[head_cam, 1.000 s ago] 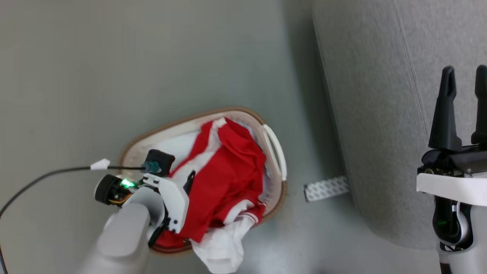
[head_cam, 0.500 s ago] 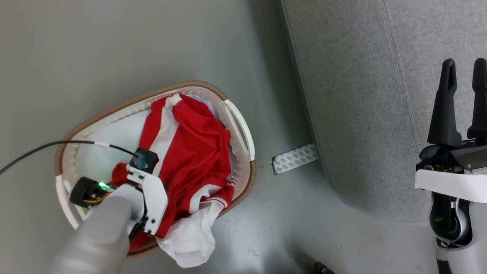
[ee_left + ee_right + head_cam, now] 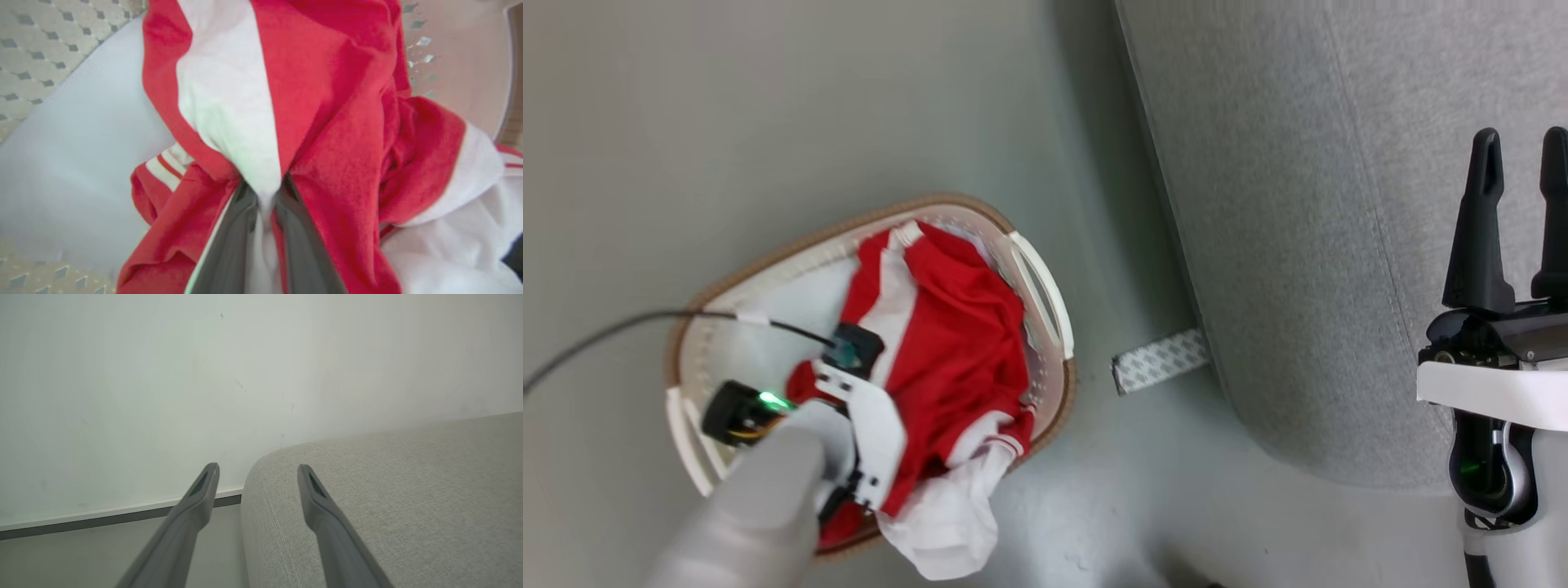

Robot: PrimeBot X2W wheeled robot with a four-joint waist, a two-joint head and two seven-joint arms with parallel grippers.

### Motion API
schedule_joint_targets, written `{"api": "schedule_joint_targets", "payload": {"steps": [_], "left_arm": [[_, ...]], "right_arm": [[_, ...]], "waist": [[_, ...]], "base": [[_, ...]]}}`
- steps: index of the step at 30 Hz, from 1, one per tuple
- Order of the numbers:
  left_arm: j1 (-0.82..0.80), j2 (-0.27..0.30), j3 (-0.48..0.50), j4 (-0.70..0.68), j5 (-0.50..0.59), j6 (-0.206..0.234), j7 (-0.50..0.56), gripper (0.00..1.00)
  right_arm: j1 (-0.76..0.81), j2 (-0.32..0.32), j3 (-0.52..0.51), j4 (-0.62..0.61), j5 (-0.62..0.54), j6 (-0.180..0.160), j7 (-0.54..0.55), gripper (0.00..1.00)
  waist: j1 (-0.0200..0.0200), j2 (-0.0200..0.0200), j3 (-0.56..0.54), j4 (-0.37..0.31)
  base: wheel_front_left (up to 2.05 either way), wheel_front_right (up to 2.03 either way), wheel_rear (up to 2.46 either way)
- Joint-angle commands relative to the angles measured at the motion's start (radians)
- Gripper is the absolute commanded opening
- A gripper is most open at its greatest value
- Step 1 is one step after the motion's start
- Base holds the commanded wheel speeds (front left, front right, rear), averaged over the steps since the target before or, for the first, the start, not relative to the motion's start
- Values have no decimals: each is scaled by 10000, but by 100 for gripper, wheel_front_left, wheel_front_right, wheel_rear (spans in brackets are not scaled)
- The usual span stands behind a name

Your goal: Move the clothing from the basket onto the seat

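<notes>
Heaped inside the cream-white perforated plastic laundry basket (image 3: 768, 263) with the brown rim band, the bright red soft fabric garment (image 3: 956, 359) with white panels was found bunched toward the basket's right side, and a white part of it was draped over the near rim toward the floor. A fold of it (a white panel flanked by red) was pinched between the two dark fingers of the left gripper (image 3: 263, 192), which were drawn together on the cloth in the left wrist view. Beside the garment, a plain pale bluish-white fabric (image 3: 69, 163) was spread across the basket's bottom. A thin black cable (image 3: 605, 343) was run from the left wrist out over the basket's rim. The basket was set on a smooth grey-green floor (image 3: 768, 98), and a short strip of patterned grey tape (image 3: 1160, 361) was laid between it and the large light-grey upholstered sofa seat (image 3: 1323, 204), well apart from the garment. Over the seat's rounded edge the right gripper (image 3: 1519, 143) was held with its fingers spread apart and nothing between them.
</notes>
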Motion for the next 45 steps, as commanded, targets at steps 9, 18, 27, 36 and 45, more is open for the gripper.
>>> {"api": "schedule_joint_targets", "payload": {"steps": [9,18,27,36,45], "left_arm": [[851,-671,-586,-887,-1073,6,-1857,0],[1646,-1064,-1031,-2008,-2251,4,-3084,0],[2013,-991,-810,-3403,-2710,65,-3663,0],[1628,-588,-441,-5422,-2530,622,-3666,0],[1529,-28,-193,-7215,-2592,1212,-3157,0]], "right_arm": [[530,-29,48,339,-1323,-21,6,100],[1605,-34,102,899,-1762,-21,5,100],[2583,-43,480,1292,-1704,-21,6,100],[2949,-90,927,1329,-1496,-21,6,100],[3028,-55,1167,1307,-1375,-21,5,100]], "waist": [[-1,0,-2706,1454],[-1,0,-5130,2508],[-1,0,-6804,3159],[-1,0,-7342,3571],[-1,0,-7360,3692]], "base": [[0,0,0],[0,0,0],[0,0,0],[0,0,0],[0,0,0]]}}
